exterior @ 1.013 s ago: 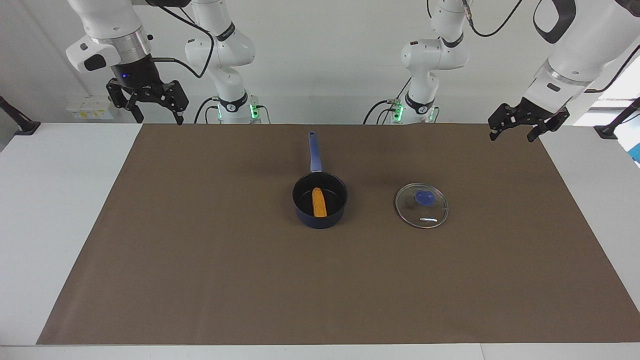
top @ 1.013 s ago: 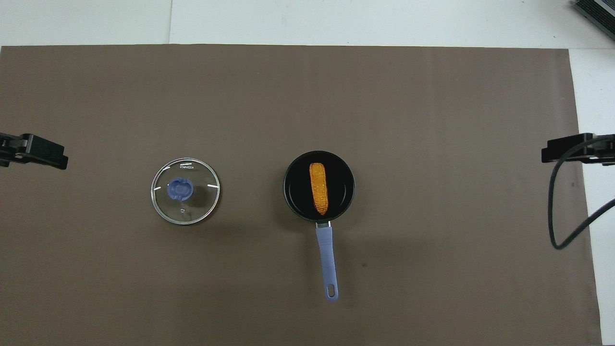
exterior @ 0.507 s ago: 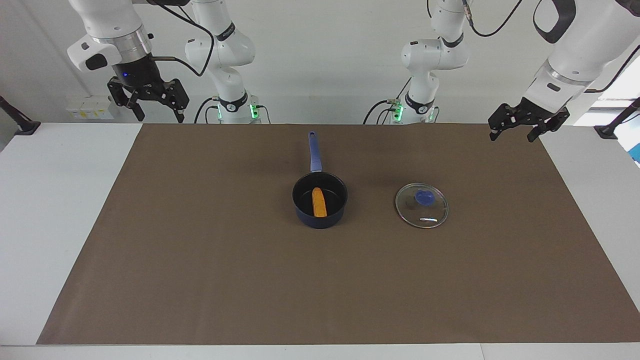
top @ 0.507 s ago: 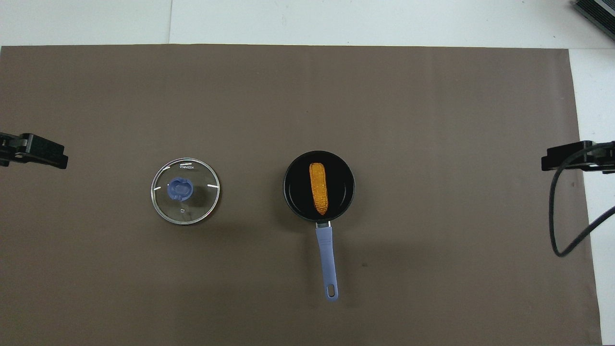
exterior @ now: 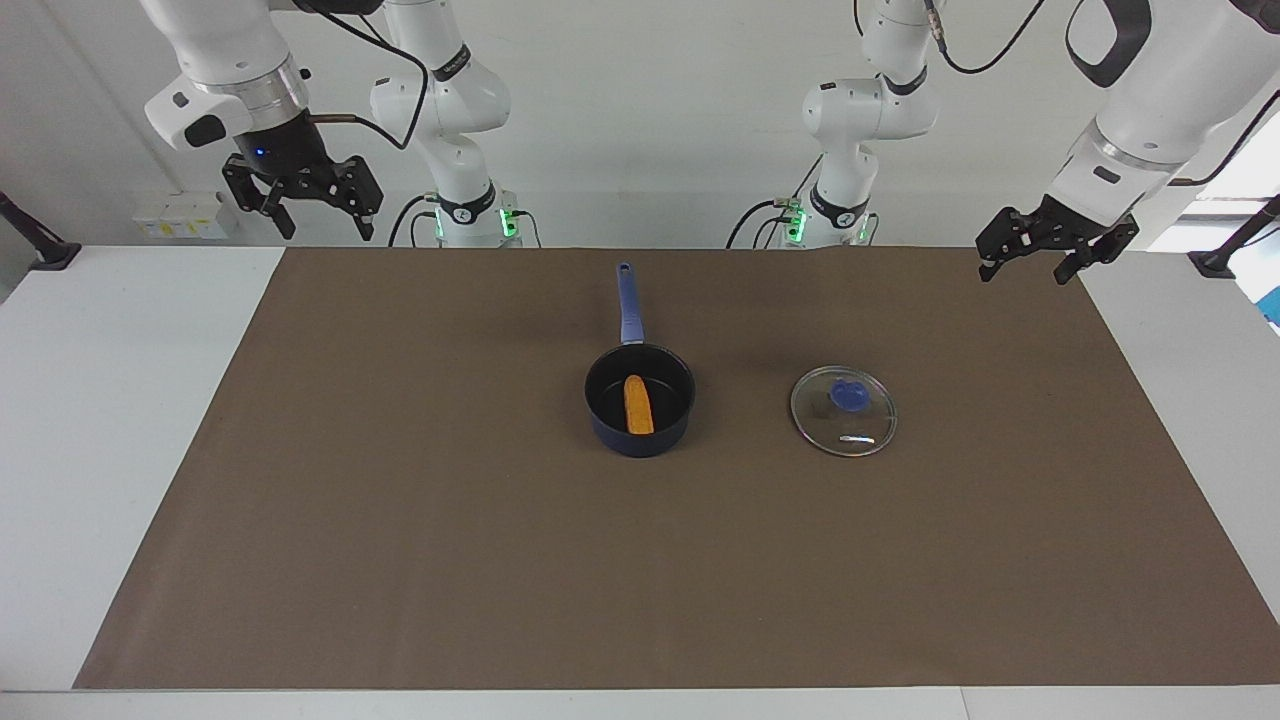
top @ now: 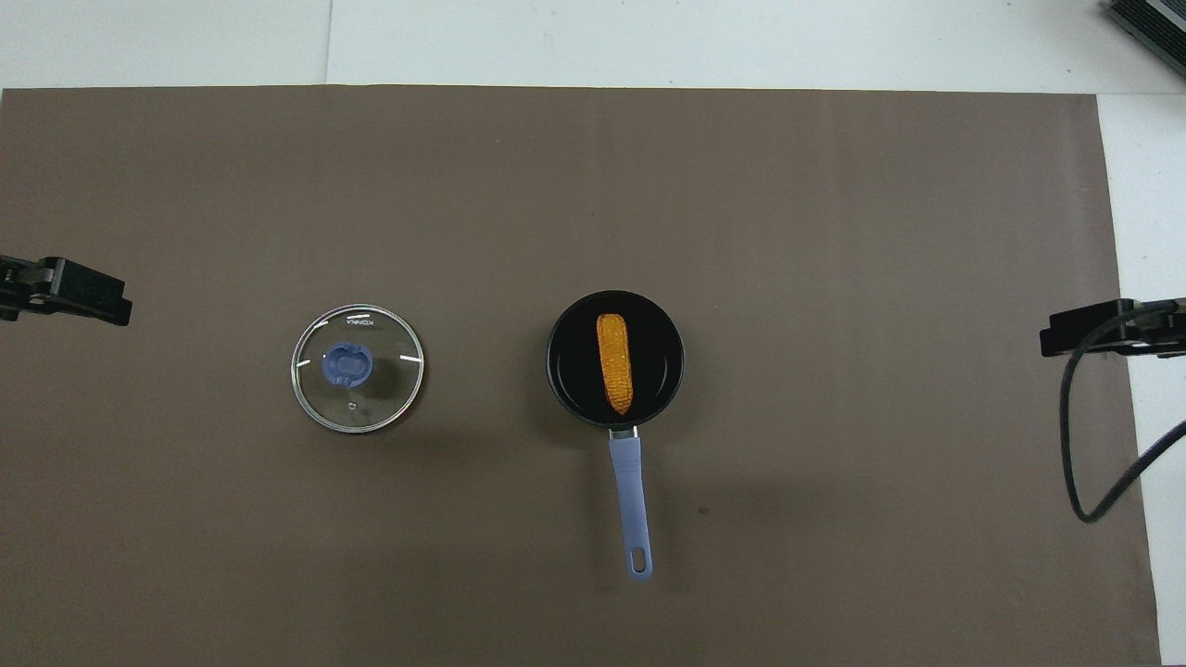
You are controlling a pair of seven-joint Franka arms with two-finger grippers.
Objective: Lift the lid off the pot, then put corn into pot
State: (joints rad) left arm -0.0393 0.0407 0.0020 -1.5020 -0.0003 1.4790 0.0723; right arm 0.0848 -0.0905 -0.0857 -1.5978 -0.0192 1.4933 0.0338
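Observation:
The dark blue pot [exterior: 640, 425] [top: 567, 380] stands at the middle of the brown mat, its long handle pointing toward the robots. The orange-yellow corn [exterior: 638, 404] [top: 615, 363] lies inside it. The glass lid [exterior: 868, 432] [top: 389, 394] with a blue knob lies flat on the mat beside the pot, toward the left arm's end. My left gripper [exterior: 1030, 272] [top: 93, 310] is open and empty, raised over the mat's edge at its own end. My right gripper [exterior: 322, 234] [top: 1075, 335] is open and empty, raised over the mat's edge at its own end.
The brown mat [exterior: 400, 560] [top: 834, 232] covers most of the white table [exterior: 100, 400]. A black cable [top: 1075, 445] hangs from the right arm over the mat's edge.
My right gripper has drawn back a little toward the robots' end. The left arm, pot, corn and lid have not moved.

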